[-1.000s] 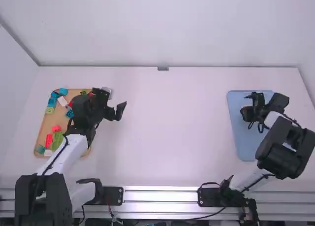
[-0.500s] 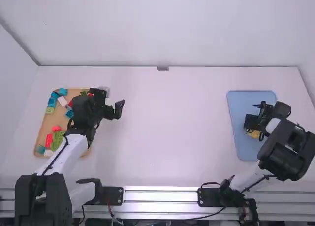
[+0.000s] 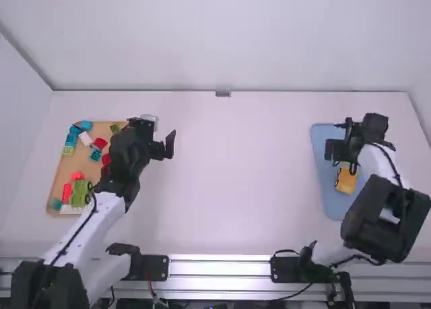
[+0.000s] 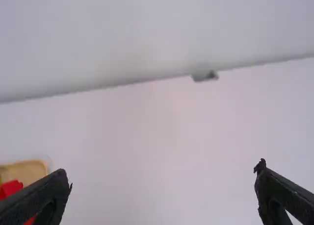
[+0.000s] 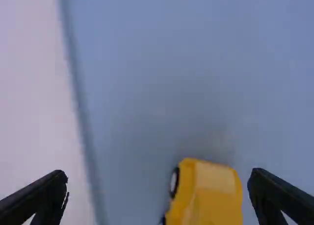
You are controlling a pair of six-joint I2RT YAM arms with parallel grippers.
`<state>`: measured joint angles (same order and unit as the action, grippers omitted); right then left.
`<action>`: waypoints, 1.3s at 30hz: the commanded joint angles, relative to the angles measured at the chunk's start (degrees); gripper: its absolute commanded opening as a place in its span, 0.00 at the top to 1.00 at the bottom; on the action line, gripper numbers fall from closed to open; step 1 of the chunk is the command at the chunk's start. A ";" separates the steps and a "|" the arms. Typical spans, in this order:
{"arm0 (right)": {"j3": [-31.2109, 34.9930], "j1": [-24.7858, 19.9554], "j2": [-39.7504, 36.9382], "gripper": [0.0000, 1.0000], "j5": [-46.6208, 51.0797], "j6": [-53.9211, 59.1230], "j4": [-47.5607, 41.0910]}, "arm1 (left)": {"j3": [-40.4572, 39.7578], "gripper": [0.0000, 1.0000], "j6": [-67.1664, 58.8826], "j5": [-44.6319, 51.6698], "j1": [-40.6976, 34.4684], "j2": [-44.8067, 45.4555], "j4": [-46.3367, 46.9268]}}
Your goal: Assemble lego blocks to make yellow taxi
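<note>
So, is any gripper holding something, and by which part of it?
Nothing is held: the left gripper and right gripper are open; the yellow toy car lies on the blue rectangular tray.

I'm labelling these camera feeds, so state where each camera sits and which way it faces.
High view: above and behind the arms, facing forward and down at the table; both arms show.
Left wrist view: on the left arm's wrist, facing the back wall across the table; its own jaws show, parted.
Right wrist view: on the right arm's wrist, facing the blue tray and yellow toy car; its own parted jaws show.
Shared: high and right wrist views both include that car and tray.
</note>
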<state>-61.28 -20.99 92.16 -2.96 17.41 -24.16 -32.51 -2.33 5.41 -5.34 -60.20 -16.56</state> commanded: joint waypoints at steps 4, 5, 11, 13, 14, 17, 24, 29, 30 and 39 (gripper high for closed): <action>-1.49 10.64 -10.67 0.01 -0.15 -0.35 -3.39 | 0.28 0.01 0.57 -1.16 -0.37 9.42 1.29; -1.44 13.03 -12.02 0.02 -0.20 0.83 -3.78 | 0.28 0.01 0.66 -0.15 -0.15 10.80 1.22; -1.33 26.84 -17.59 0.02 -0.13 6.23 -4.96 | 0.28 0.01 0.42 1.11 0.09 16.41 1.20; -1.33 30.75 -18.36 0.02 -0.02 8.94 -4.81 | 0.28 0.01 0.42 1.05 0.09 17.64 1.16; -1.33 31.74 -18.53 0.02 0.22 9.70 -4.81 | 0.28 0.01 0.42 1.01 0.09 17.92 1.16; -0.45 34.06 -19.73 0.03 1.41 11.20 -3.94 | 1.18 0.03 1.29 0.11 1.01 19.67 1.97; 3.67 29.95 -23.84 0.10 2.96 7.09 0.17 | 5.61 0.10 2.33 -4.32 5.34 24.10 6.40; 7.78 25.83 -27.96 0.18 2.96 2.97 4.29 | 10.31 0.19 2.33 -5.41 5.34 28.80 11.10; 8.04 25.58 -28.21 0.18 2.96 2.72 4.54 | 10.61 0.19 2.33 -5.41 5.34 29.10 11.39; 18.56 20.99 -38.74 0.36 2.96 -7.81 15.07 | 22.54 0.40 2.33 -5.41 5.34 41.03 16.56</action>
<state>-44.69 -0.27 55.72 -0.03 14.22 -9.93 -11.75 -0.32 0.32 -0.21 -21.37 -0.01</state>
